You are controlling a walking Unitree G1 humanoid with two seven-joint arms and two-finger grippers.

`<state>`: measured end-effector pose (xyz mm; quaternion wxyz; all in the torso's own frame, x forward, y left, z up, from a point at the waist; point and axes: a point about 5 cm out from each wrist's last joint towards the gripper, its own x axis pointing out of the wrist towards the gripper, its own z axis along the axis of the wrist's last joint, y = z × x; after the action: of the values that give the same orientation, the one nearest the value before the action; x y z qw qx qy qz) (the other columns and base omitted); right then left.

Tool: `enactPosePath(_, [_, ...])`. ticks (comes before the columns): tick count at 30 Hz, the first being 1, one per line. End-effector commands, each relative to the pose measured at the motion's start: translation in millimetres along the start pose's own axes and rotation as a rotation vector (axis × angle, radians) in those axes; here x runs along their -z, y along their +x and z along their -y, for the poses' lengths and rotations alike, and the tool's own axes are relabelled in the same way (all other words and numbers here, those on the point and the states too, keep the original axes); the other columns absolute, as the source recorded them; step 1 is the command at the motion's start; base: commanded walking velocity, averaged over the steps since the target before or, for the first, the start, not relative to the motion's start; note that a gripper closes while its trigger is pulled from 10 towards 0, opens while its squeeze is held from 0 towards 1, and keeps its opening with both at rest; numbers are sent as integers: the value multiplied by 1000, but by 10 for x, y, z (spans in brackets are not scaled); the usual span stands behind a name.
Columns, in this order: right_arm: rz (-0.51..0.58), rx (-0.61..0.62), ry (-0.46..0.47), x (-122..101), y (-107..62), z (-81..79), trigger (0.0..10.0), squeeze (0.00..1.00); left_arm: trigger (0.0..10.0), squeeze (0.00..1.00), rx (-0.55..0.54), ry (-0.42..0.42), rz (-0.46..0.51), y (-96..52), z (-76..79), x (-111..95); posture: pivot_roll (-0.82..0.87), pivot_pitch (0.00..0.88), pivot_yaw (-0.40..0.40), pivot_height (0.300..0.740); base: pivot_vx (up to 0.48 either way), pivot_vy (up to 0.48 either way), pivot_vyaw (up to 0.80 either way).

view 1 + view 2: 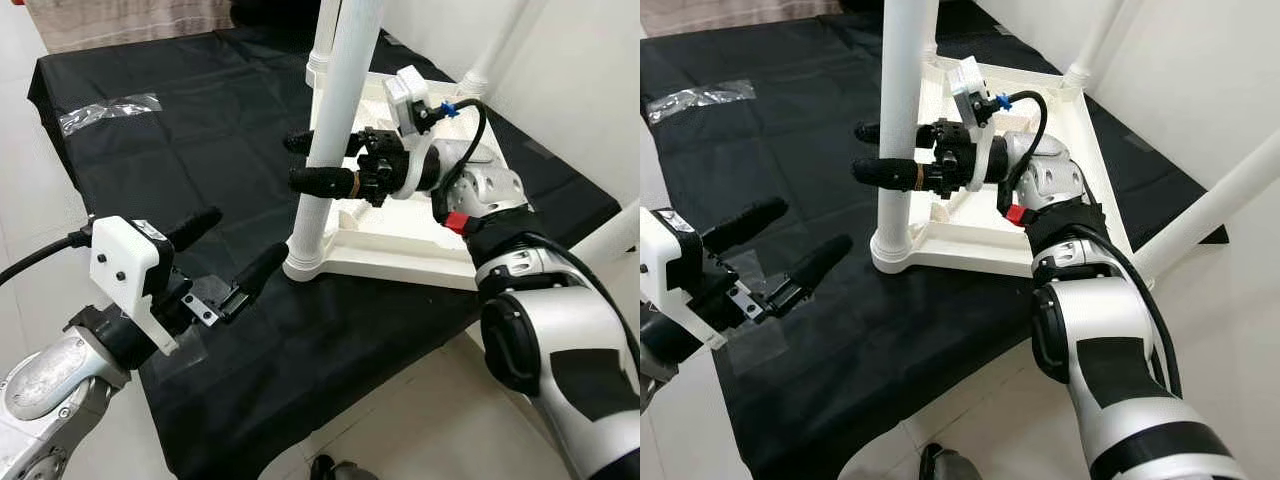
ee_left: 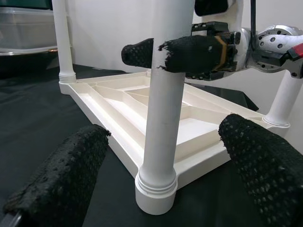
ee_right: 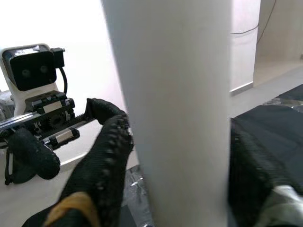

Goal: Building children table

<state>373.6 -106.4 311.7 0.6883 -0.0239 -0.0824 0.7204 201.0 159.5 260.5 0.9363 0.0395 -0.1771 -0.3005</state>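
White plastic children's table top [image 1: 400, 245] lies upside down on a black cloth [image 1: 180, 140] covering a surface, ribbed underside up. Near-corner round white table leg [image 1: 335, 130] stands upright, long axis vertical, seated in its socket. Right gripper [image 1: 325, 165] is clamped around this leg at mid-height. Left gripper [image 1: 225, 255] hovers just beside the leg base, fingers spread, holding nothing. Pale tiled floor [image 1: 420, 420] below; white wall behind.

White table leg [image 3: 180, 113] stands between right tool's black fingers [image 3: 102, 161], pressed both sides. Left tool [image 3: 61, 142] behind, fingers apart.
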Motion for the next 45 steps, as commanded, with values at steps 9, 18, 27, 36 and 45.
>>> enactPosePath(9, [-18,-2,20,90,-128,-20,0,0,10000,0,33,-15,-5,15,40,11,135,233,-135,740,0,0,0])
enactPosePath(18, [-286,1091,128,1266,-116,-362,0,0,10000,0,33,8,-12,-4,40,-8,159,255,-158,740,0,0,0])
enactPosePath(27, [-284,998,45,1244,194,-624,0,0,10000,0,55,-9,21,93,44,7,114,198,-153,740,0,0,0])
enactPosePath(36, [-126,916,-4,813,304,-433,10000,0,10000,0,47,-8,17,72,39,4,109,208,-136,740,0,0,0])
enactPosePath(45, [-13,322,-102,314,270,-298,10000,0,10000,0,56,-26,16,93,101,18,125,225,-144,740,0,0,0])
